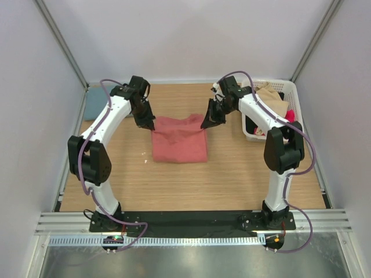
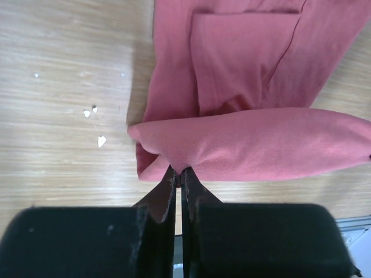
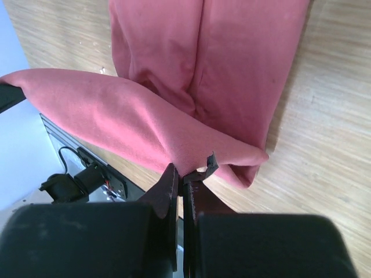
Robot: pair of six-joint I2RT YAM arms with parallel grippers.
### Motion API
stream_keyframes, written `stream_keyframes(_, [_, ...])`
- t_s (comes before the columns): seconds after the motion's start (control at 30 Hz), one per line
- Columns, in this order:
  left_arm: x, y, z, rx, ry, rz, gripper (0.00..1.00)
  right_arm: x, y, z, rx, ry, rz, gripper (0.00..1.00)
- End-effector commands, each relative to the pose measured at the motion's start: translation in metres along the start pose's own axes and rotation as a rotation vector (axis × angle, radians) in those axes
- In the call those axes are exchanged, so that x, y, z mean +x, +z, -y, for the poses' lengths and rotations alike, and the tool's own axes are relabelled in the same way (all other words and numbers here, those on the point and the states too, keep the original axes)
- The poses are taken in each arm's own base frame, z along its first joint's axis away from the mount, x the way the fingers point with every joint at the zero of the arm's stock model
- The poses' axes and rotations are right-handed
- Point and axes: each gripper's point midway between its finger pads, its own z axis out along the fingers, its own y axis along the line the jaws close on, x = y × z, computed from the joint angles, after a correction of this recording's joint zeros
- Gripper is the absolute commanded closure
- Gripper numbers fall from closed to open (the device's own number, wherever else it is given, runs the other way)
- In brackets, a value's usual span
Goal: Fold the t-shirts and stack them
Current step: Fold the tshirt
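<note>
I see a soft, matte red t-shirt (image 1: 179, 139) lying as a rough rectangle in the middle of the pale wood-grain table (image 1: 191, 185), with a few pale flecks (image 2: 101, 141) on the boards beside it. A white slatted plastic basket (image 1: 291, 92) sits at the far right corner with crumpled cloth in it. Both white arms arch inward, elbows out, with their black wrists tipped down at the shirt's near edge. The left gripper (image 1: 148, 123) is pinched tight on the near left corner of the cloth (image 2: 179, 175), and the right gripper (image 1: 207, 123) is pinched just as tight on the near right corner (image 3: 184, 175). Between them the near edge is lifted into a taut, rounded fold above the rest of the shirt, which lies flat below with long lengthwise creases. A dusty blue t-shirt (image 1: 94, 102) lies at the far left corner, well apart, partly hidden by the left arm.
</note>
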Motion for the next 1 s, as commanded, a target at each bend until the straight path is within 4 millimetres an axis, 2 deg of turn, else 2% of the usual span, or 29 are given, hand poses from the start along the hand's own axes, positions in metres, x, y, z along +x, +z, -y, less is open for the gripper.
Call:
stream_keyframes(0.0, [-0.027, -0.011, 0.011, 0.036, 0.023, 0.064, 1.00, -0.019, -0.009, -0.013, -0.040, -0.023, 0.024, 0.99])
stream_keyframes(0.1, [-0.043, -0.007, 0.017, 0.052, 0.017, 0.077, 1.00, -0.030, -0.005, -0.011, -0.050, -0.004, 0.032, 0.99])
stream_keyframes(0.33, [-0.068, 0.020, 0.026, 0.080, 0.009, 0.060, 1.00, -0.053, 0.010, 0.002, -0.068, 0.038, 0.041, 0.99])
stream_keyframes(0.5, [-0.083, 0.052, 0.033, 0.114, -0.009, 0.030, 1.00, -0.080, 0.021, 0.012, -0.103, 0.065, 0.090, 0.99])
stream_keyframes(0.53, [-0.087, 0.057, 0.035, 0.120, -0.002, 0.035, 0.99, -0.083, 0.030, 0.022, -0.095, 0.079, 0.084, 0.99])
stream_keyframes(0.57, [-0.095, 0.071, 0.037, 0.135, 0.008, 0.050, 0.99, -0.087, 0.035, 0.027, -0.097, 0.079, 0.091, 0.99])
stream_keyframes(0.6, [-0.103, 0.076, 0.038, 0.136, 0.024, 0.080, 0.98, -0.100, 0.038, 0.026, -0.115, 0.066, 0.126, 0.99])
stream_keyframes(0.63, [-0.116, 0.084, 0.034, 0.108, 0.048, 0.124, 0.97, -0.111, 0.045, 0.036, -0.102, 0.073, 0.151, 0.98])
stream_keyframes(0.67, [-0.130, 0.090, 0.031, 0.079, 0.055, 0.176, 0.96, -0.128, 0.056, 0.042, -0.108, 0.060, 0.180, 0.94])
stream_keyframes(0.7, [-0.137, 0.105, 0.022, 0.031, 0.052, 0.196, 0.95, -0.137, 0.063, 0.050, -0.099, 0.081, 0.186, 0.81])
stream_keyframes(0.73, [-0.152, 0.104, 0.019, 0.005, 0.035, 0.244, 0.85, -0.146, 0.064, 0.049, -0.105, 0.090, 0.201, 0.78])
stream_keyframes(0.77, [-0.157, 0.104, 0.014, -0.013, 0.013, 0.251, 0.78, -0.165, 0.061, 0.044, -0.124, 0.073, 0.247, 0.76])
stream_keyframes(0.8, [-0.163, 0.102, 0.009, -0.035, -0.005, 0.266, 0.73, -0.172, 0.058, 0.040, -0.121, 0.072, 0.265, 0.71])
stream_keyframes(0.87, [-0.174, 0.084, 0.009, -0.040, -0.014, 0.314, 0.56, -0.185, 0.040, 0.033, -0.078, 0.073, 0.295, 0.47])
stream_keyframes(0.9, [-0.178, 0.066, 0.013, -0.023, -0.007, 0.348, 0.54, -0.186, 0.035, 0.033, -0.061, 0.075, 0.299, 0.47])
stream_keyframes(0.97, [-0.177, 0.049, 0.012, -0.028, 0.013, 0.366, 0.50, -0.179, 0.026, 0.032, -0.043, 0.079, 0.279, 0.47])
